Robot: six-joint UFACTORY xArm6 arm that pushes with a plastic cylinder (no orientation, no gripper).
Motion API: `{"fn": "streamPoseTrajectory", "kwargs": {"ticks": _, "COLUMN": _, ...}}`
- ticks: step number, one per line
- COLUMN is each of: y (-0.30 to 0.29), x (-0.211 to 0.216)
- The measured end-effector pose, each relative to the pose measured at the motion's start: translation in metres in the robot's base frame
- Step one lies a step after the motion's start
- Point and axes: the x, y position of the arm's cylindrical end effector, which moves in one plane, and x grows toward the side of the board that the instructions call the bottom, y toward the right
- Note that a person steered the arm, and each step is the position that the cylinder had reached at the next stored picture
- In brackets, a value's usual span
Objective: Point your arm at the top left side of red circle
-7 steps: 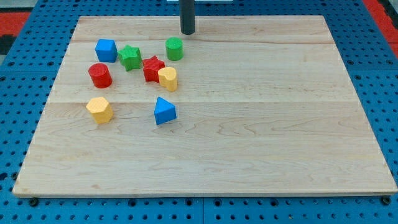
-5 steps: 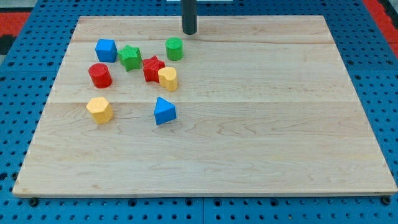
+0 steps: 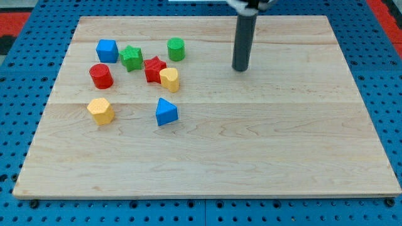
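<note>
The red circle block (image 3: 100, 75) stands at the board's left side. My tip (image 3: 240, 68) is far to its right, in the upper middle of the board, touching no block. Around the red circle are a blue cube (image 3: 107, 50) above it, a green star (image 3: 132, 58) up and to the right, and a yellow hexagon (image 3: 100, 110) below. A red star (image 3: 154, 68) touches a yellow block (image 3: 169, 80). A green cylinder (image 3: 176, 49) sits above them. A blue triangular block (image 3: 166, 112) lies lower down.
The wooden board (image 3: 301, 150) lies on a blue pegboard table (image 3: 19, 125). A red area (image 3: 12, 22) shows at the view's top left corner.
My tip has moved from the board's top edge near the green cylinder to the right and down, away from the blocks. No block has moved.
</note>
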Motion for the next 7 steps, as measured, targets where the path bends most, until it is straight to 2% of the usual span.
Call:
{"fn": "streamPoseTrajectory", "kwargs": {"ticks": 2, "y": -0.051, "x": 0.184}}
{"fn": "streamPoseTrajectory", "kwargs": {"ticks": 3, "y": -0.168, "x": 0.2}}
{"fn": "streamPoseTrajectory", "kwargs": {"ticks": 4, "y": -0.285, "x": 0.178}}
{"fn": "streamPoseTrajectory", "kwargs": {"ticks": 6, "y": -0.334, "x": 0.029}}
{"fn": "streamPoseTrajectory", "kwargs": {"ticks": 7, "y": -0.31, "x": -0.008}}
